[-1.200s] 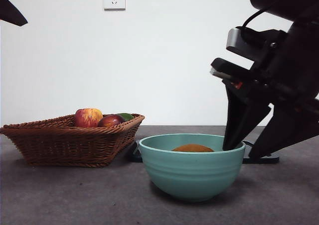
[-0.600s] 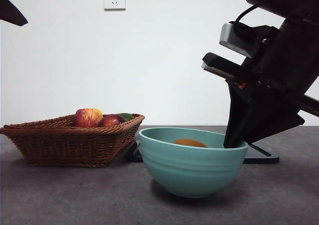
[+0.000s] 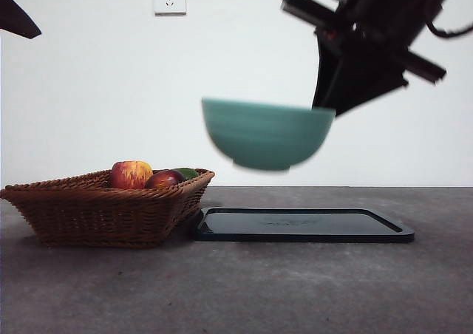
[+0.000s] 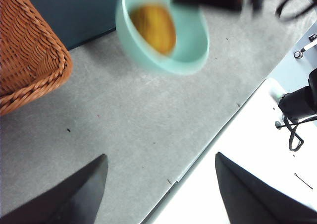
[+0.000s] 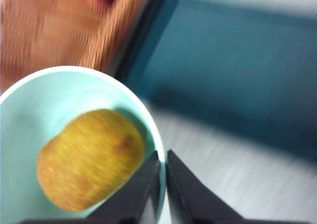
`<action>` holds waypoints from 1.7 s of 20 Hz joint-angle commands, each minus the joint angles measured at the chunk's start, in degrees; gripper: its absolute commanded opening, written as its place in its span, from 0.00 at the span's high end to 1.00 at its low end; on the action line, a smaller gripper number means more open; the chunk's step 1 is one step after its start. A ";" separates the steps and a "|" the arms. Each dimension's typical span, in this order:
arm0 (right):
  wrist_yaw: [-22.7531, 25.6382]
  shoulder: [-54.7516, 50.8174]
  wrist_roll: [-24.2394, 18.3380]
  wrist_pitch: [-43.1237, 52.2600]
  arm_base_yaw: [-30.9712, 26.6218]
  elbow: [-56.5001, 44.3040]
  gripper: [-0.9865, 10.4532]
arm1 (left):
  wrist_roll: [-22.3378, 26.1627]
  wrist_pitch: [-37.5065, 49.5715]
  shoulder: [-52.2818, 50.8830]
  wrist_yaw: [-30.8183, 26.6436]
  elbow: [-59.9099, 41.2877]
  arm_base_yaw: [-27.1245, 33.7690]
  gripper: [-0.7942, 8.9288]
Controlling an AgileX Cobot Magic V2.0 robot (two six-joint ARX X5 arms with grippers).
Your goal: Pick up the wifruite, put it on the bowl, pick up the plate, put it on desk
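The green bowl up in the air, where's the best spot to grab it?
By its thin rim, from above. The bowl is round, wide and smooth-sided, so only the rim fits between jaws. The right end effector pinches it there, beside the wifruite.

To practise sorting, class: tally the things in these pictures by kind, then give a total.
Fruit: 4, a brown fruit in the bowl, plus an apple, a dark red fruit and a green one in the basket
Bowl: 1, held up by the right gripper
Basket: 1
Tray: 1
Total: 7
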 commanded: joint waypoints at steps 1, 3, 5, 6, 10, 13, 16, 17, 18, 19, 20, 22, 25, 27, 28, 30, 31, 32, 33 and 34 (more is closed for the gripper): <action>0.26 3.34 -3.37 -0.98 -1.97 4.96 0.91 | 0.74 0.26 0.15 0.28 0.52 -0.26 0.56; 0.24 6.75 -5.44 -2.25 -4.02 8.70 0.91 | 0.74 0.22 0.15 0.28 0.52 -0.26 0.56; 0.24 10.36 -6.84 -2.08 -5.64 11.45 0.91 | 0.74 0.15 0.15 0.28 0.52 -0.26 0.56; 0.24 12.13 -7.37 -1.86 -6.36 12.50 0.91 | 0.74 0.09 0.15 0.28 0.52 -0.26 0.56; -0.20 18.67 -7.85 1.77 -9.25 14.12 0.91 | 0.74 0.02 0.15 0.28 0.52 -0.26 0.56; -0.74 22.64 -7.82 5.20 -10.73 14.16 0.91 | 0.74 -0.07 0.15 0.28 0.52 -0.26 0.56; -1.90 26.03 -7.78 7.34 -11.56 14.19 0.91 | 0.74 -0.15 0.15 0.28 0.52 -0.26 0.56; -1.92 26.84 -7.78 7.89 -11.63 14.16 0.91 | 0.74 -0.15 0.15 0.28 0.52 -0.26 0.56; -2.05 27.61 -7.78 8.39 -11.65 14.19 0.91 | 0.72 -0.15 0.15 0.28 0.52 -0.26 0.56; -2.16 28.26 -7.78 8.85 -11.65 14.19 0.91 | 0.72 -0.17 0.15 0.28 0.52 -0.26 0.56; -2.19 28.92 -7.78 9.01 -11.65 14.16 0.91 | 0.72 -0.20 0.15 0.28 0.52 -0.26 0.56; -2.32 29.55 -7.82 9.05 -11.65 14.16 0.91 | 0.72 -0.20 0.15 0.28 0.52 -0.26 0.56; -2.29 29.55 -7.80 9.18 -11.65 14.19 0.91 | 0.70 -0.24 0.15 0.28 0.52 -0.26 0.56; -2.32 29.55 -7.78 9.14 -11.63 14.19 0.89 | 0.72 -0.24 0.15 0.28 0.52 -0.26 0.56; -2.32 29.53 -7.72 9.16 -11.58 14.23 0.83 | 0.70 -0.24 0.15 0.28 0.52 -0.26 0.56; -2.32 29.40 -7.06 9.11 -11.58 14.38 0.74 | 0.72 -0.24 0.15 0.28 0.52 -0.26 0.56; -2.32 29.05 -7.06 8.85 -11.58 14.38 0.74 | 0.72 -0.24 0.15 0.28 0.52 -0.26 0.56; -2.29 28.39 -7.08 8.57 -11.58 14.38 0.74 | 0.72 -0.24 0.15 0.28 0.52 -0.26 0.56; -2.23 27.47 -7.10 8.22 -11.58 14.38 0.74 | 0.72 -0.22 0.15 0.28 0.52 -0.26 0.56; -1.88 26.05 -7.13 8.17 -11.58 14.38 0.74 | 0.72 -0.20 0.15 0.28 0.52 -0.26 0.56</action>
